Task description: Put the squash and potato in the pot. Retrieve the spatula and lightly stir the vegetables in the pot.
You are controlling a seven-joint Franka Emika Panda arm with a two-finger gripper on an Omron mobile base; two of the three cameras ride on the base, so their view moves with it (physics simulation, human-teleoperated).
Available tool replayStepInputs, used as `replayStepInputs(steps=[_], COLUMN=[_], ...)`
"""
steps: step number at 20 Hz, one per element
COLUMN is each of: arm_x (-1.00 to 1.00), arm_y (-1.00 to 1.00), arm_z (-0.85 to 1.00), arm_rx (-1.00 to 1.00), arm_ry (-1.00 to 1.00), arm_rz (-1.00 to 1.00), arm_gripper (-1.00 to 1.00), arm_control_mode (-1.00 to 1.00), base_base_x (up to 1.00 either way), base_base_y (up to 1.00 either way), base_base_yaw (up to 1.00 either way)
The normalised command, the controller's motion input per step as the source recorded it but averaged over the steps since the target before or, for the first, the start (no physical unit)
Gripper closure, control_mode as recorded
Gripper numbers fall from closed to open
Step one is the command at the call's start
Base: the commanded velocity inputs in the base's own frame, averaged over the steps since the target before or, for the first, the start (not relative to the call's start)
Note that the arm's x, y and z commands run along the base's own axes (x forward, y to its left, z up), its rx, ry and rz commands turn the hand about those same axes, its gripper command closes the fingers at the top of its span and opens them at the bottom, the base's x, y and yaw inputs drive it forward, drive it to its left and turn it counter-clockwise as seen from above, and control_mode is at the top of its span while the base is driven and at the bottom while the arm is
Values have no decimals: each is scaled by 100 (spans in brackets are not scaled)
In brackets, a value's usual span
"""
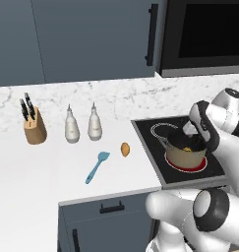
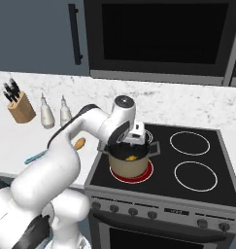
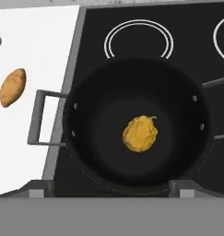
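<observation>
The beige pot (image 1: 186,157) (image 2: 130,168) with black inside (image 3: 178,92) stands on the front left burner, which glows red. The lumpy yellow squash (image 3: 140,133) (image 2: 130,157) lies on its bottom. Directly above the pot hangs my gripper (image 3: 111,191) (image 2: 129,144) (image 1: 191,136), open, its fingertips (image 3: 39,189) wide apart with nothing between them. The orange-tan potato (image 1: 125,149) (image 3: 13,86) (image 2: 79,143) lies on the white counter left of the stove. The light blue spatula (image 1: 97,166) (image 2: 34,157) lies further left on the counter, partly hidden behind my arm in the right base view.
A knife block (image 1: 35,127) and two white bottles (image 1: 72,126) (image 1: 95,124) stand at the back of the counter. The stove has more burners (image 2: 190,142) (image 2: 194,175) to the pot's right. A dark oven or microwave (image 2: 163,34) hangs above.
</observation>
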Motion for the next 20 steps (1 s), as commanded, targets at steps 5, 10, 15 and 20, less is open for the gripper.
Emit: replayStepInputs(steps=[5, 10, 15, 20], arm_x=[-40, -4, 0, 31], arm_y=[100, 100, 100, 100], arm_z=[86, 43, 8, -28], arm_rx=[0, 0, -1, -9], arm_ry=[0, 10, 14, 11], arm_rz=[0, 0, 0, 0], arm_gripper=[-100, -100, -100, -100], arm_control_mode=[-100, -100, -100, -100], base_base_x=[0, 0, 0, 0], base_base_y=[0, 0, 0, 0], base_base_yaw=[0, 0, 0, 0])
